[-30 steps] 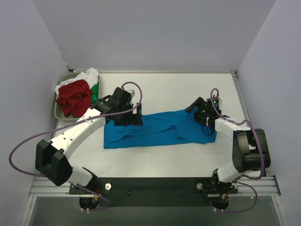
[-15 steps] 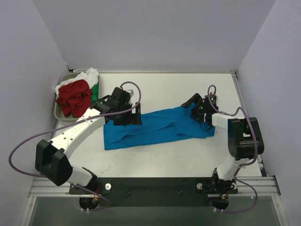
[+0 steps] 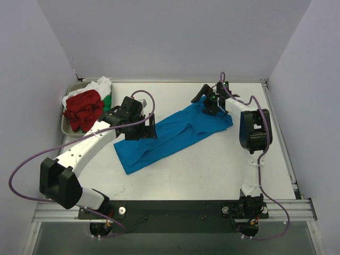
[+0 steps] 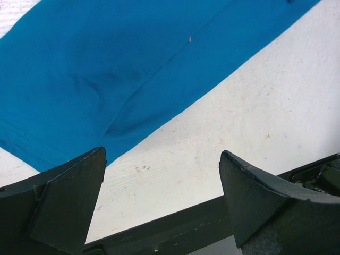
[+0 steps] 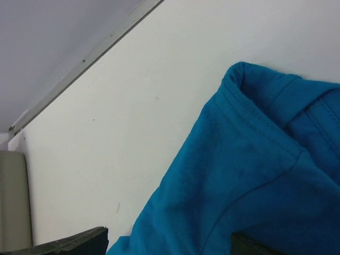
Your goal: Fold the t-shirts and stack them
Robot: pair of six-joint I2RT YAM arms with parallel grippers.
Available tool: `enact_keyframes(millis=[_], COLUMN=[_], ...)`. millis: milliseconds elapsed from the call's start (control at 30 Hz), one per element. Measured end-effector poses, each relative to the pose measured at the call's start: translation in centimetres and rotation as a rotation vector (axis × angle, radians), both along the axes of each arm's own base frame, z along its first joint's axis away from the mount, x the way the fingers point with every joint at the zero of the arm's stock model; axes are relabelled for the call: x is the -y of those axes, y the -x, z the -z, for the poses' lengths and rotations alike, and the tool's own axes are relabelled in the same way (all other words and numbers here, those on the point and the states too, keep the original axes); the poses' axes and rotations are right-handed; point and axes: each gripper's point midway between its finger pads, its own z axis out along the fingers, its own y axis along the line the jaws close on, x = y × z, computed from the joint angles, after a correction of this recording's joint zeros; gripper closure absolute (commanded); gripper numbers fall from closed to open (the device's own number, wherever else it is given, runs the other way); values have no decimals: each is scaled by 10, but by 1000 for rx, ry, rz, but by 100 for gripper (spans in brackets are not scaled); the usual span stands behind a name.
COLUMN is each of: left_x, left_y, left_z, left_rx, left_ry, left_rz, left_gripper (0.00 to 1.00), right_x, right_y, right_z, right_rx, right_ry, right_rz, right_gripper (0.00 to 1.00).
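1. Left gripper (image 3: 150, 128): jaws apart, nothing held, positioned over the near-left half of the blue t-shirt (image 3: 175, 135).
2. Right gripper (image 3: 205, 101): jaws apart, empty, at the shirt's far-right end, beside a hemmed edge.
3. The shirt lies on the surface (image 3: 223, 164), its long axis diagonal from near-left to far-right. In my judgement, each arm is nearest its own end.
4. Red t-shirt (image 3: 84, 109) and others are heaped in the tray (image 3: 64, 129), far left.

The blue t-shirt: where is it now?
In the top view the blue t-shirt lies diagonally on the table, the left claw over its left edge, the right claw at its far right corner.
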Motion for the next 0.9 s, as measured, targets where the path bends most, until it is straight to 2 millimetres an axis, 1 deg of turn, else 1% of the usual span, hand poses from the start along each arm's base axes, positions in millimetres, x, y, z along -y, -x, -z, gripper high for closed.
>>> enact_keyframes(millis=[100, 200, 300, 367, 467, 500, 567, 600, 667, 733, 767, 833, 900], left_x=[-2, -4, -6, -7, -9, -9, -11, -12, -15, -17, -17, -18, -18], left_y=[-1, 0, 2, 3, 5, 4, 4, 4, 4, 3, 3, 3, 3], left_z=[0, 3, 6, 6, 4, 3, 2, 1, 2, 1, 1, -1, -2], left_rx=[-3, -13, -18, -19, -7, -1, 8, 11, 15, 18, 20, 24, 29], left_ry=[6, 5, 4, 3, 3, 1, -8, -13, -21, -25, -25, -23, -22], left_rz=[-4, -9, -9, -8, -1, 3, 8, 9, 12, 10, 9, 10, 12], left_gripper=[2, 2, 3, 3, 3, 3, 3, 3, 3, 3, 3, 3, 3], right_x=[-29, -62, -97, -113, -125, -125, -115, -107, -88, -69, -60, -43, -32], right_y=[-20, -27, -24, -21, -12, -10, -3, 0, 6, 8, 8, 10, 22], right_z=[-1, -2, -2, -4, -4, -5, -7, -12, -27, -56, -80, -120, -163], right_rx=[-1, -1, 0, 4, -1, 2, -4, -3, 1, 42, 84, 163, 243], right_ry=[-8, -25, -41, -46, -34, -28, -6, 8, 33, 50, 57, 69, 82], right_rz=[-74, -149, -230, -265, -301, -307, -303, -293, -269, -239, -225, -193, -169], right_gripper=[0, 0, 0, 0, 0, 0, 0, 0, 0, 0, 0, 0, 0])
